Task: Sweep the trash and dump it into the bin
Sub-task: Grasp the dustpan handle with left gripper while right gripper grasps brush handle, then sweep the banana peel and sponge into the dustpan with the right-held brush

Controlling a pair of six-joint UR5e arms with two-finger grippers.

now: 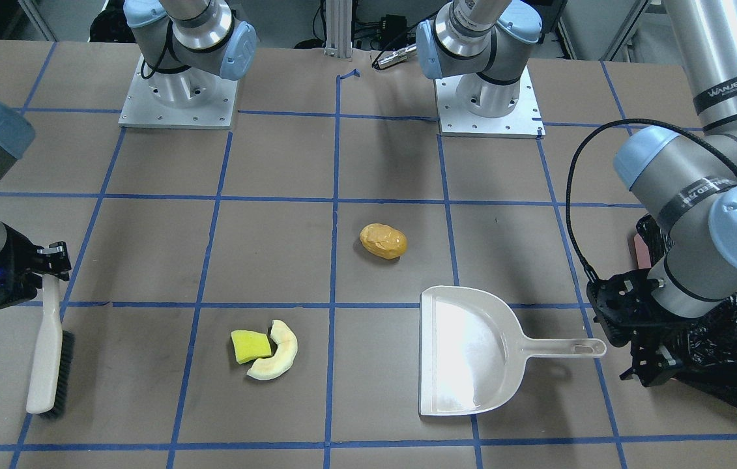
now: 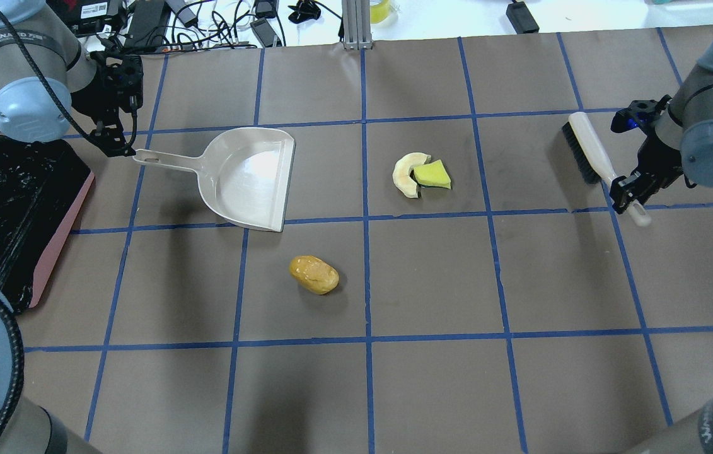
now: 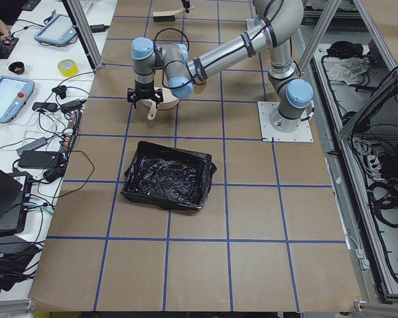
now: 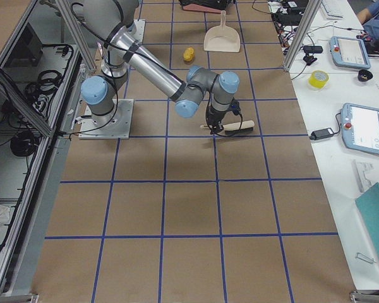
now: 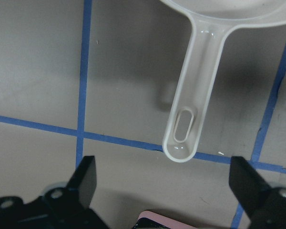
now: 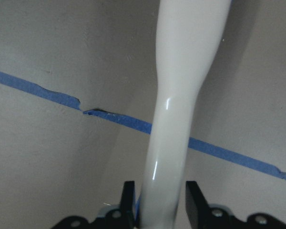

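The trash lies on the brown table: a yellow wedge (image 1: 251, 345) (image 2: 433, 174) touches a cream crescent (image 1: 280, 352) (image 2: 405, 173), and an orange-brown lump (image 1: 383, 241) (image 2: 313, 274) sits apart. A beige dustpan (image 1: 472, 352) (image 2: 249, 176) lies flat and empty. My left gripper (image 2: 118, 142) (image 5: 163, 167) is open just off the end of the dustpan handle (image 5: 190, 105), not holding it. My right gripper (image 2: 624, 189) (image 1: 49, 260) is closing around the white handle of a brush (image 2: 589, 151) (image 6: 181, 95). The bin (image 2: 60, 246) (image 3: 166, 175), pink with a black bag, stands beside the left arm.
Blue tape lines grid the table. Both arm bases (image 1: 176, 98) are bolted at the robot's side. Cables and devices (image 2: 205, 19) crowd the far edge beyond the table. A side bench (image 4: 360, 126) holds tablets and a tape roll.
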